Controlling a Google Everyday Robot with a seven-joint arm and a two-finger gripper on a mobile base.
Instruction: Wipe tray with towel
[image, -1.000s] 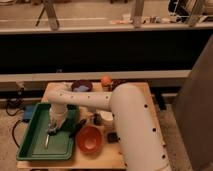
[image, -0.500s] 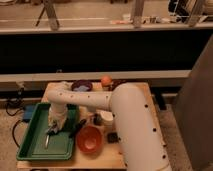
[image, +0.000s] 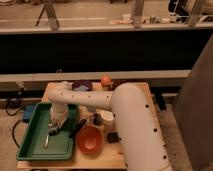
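The large green tray (image: 30, 150) lies at the table's front left. My white arm reaches left across the table and bends down into the tray. The gripper (image: 56, 124) hangs over the tray's upper right part, close to its floor. A pale bundle that looks like the towel (image: 53, 131) sits right under the gripper on the tray floor. A thin light utensil (image: 46, 140) lies in the tray just in front of it.
A round orange bowl (image: 90, 140) stands right of the tray. A dark bowl (image: 81, 86) and an orange ball (image: 105, 80) sit at the table's back. A white cup (image: 106, 118) and a small dark block (image: 114, 136) are near my arm. A blue box (image: 28, 112) lies left of the table.
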